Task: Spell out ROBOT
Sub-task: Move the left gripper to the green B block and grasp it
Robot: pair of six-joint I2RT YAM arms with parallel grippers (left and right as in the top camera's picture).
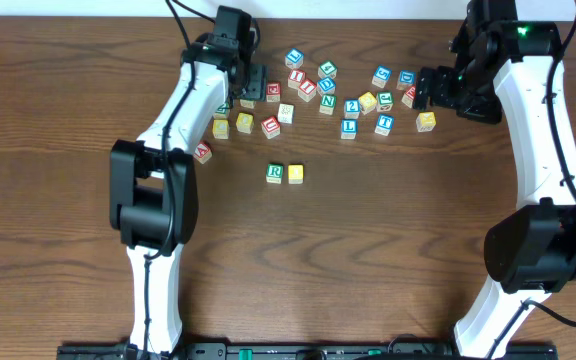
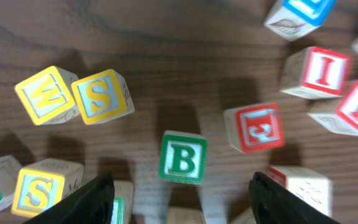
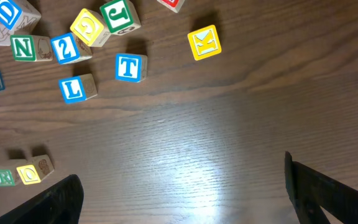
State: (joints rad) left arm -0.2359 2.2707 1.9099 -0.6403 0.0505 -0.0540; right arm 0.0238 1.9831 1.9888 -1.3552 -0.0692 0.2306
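The left gripper (image 2: 182,182) hangs with its jaws partly open above the bench (image 2: 166,37), and its dark fingers (image 2: 86,202) show at the lower edge of the left wrist view. Between them, clear of both, sits the green B block (image 2: 183,157), letter up. From the B, a red E block (image 2: 254,127) lies at 2 o'clock. A yellow S block (image 2: 102,95) lies at 10 o'clock, with a yellow W block (image 2: 46,94) just beside it on its 9 o'clock side. A red I block (image 2: 319,71) sits farther out, at 2 o'clock past the E.

The right gripper (image 3: 182,171) is spread apart with nothing between its jaws, only bare wood under it. From it, a blue T block (image 3: 129,67) lies at 11 o'clock, with a blue L block (image 3: 78,88) near the T's 8 o'clock. A yellow K block (image 3: 204,42) sits at 12 o'clock. Out at 9 o'clock, near the picture's left edge, the green R block (image 3: 5,176) and the yellow O block (image 3: 30,173) stand side by side, with a small gap between them.

In the overhead view that pair sits alone near the middle of the bench, R on the left, at 6 o'clock from the scatter of other blocks along the far side
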